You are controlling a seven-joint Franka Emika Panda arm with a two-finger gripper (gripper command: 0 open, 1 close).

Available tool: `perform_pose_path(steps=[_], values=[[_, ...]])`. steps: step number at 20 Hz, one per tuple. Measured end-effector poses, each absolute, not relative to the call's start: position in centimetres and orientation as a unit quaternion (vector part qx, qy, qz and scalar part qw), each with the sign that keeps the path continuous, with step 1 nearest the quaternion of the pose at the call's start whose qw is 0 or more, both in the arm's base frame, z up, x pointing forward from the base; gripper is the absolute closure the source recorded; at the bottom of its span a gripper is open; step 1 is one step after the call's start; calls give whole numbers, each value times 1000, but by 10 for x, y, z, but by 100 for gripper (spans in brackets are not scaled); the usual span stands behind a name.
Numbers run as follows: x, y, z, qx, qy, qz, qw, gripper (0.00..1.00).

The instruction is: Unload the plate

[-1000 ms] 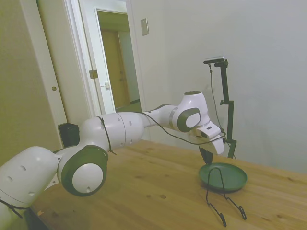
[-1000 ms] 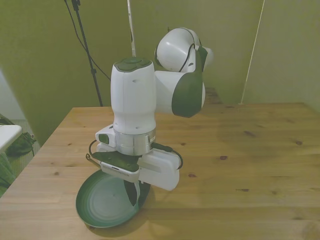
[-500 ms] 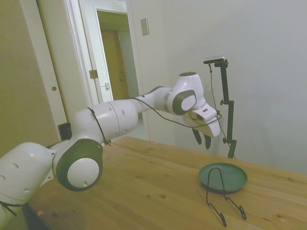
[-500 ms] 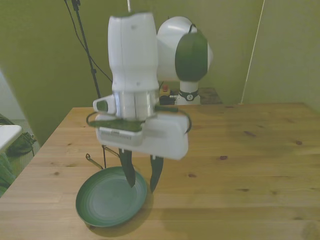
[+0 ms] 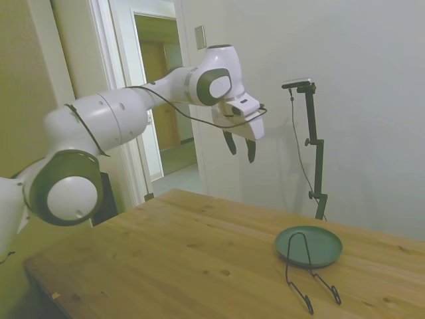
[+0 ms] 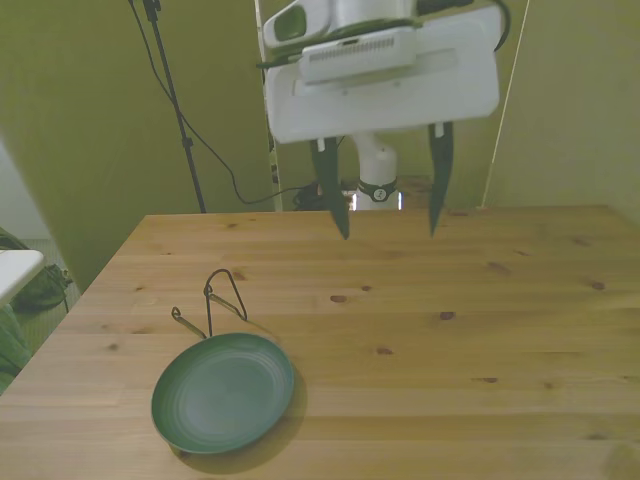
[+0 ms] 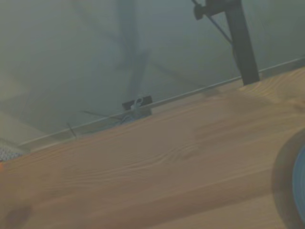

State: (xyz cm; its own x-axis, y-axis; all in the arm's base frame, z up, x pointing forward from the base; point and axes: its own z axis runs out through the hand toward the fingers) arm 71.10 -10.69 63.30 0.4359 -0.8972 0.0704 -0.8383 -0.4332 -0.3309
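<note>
Jaws apart, plate (image 6: 223, 393) on wooden table (image 6: 480, 310)

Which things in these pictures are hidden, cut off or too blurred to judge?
- Plate: in the wrist view only a blurred edge shows, cut off by the frame.
- Wire stand: in the front view the plate covers its lower part.
- Gripper: in the front view the frame's top cuts off its body.

Arm raised high, gripper (image 6: 385, 190) fingers (image 6: 331, 188) spread apart.

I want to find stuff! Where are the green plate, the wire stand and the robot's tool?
plate (image 6: 222, 392), front view, its flat middle.
wire stand (image 5: 307, 267), side view, its upright loop.
tool (image 6: 386, 205), front view, midway between the open fingertips.
</note>
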Motion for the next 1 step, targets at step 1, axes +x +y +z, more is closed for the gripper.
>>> perform_pose_path(steps=[1], values=[[704,-101,638,-840,515,-114,124,0]])
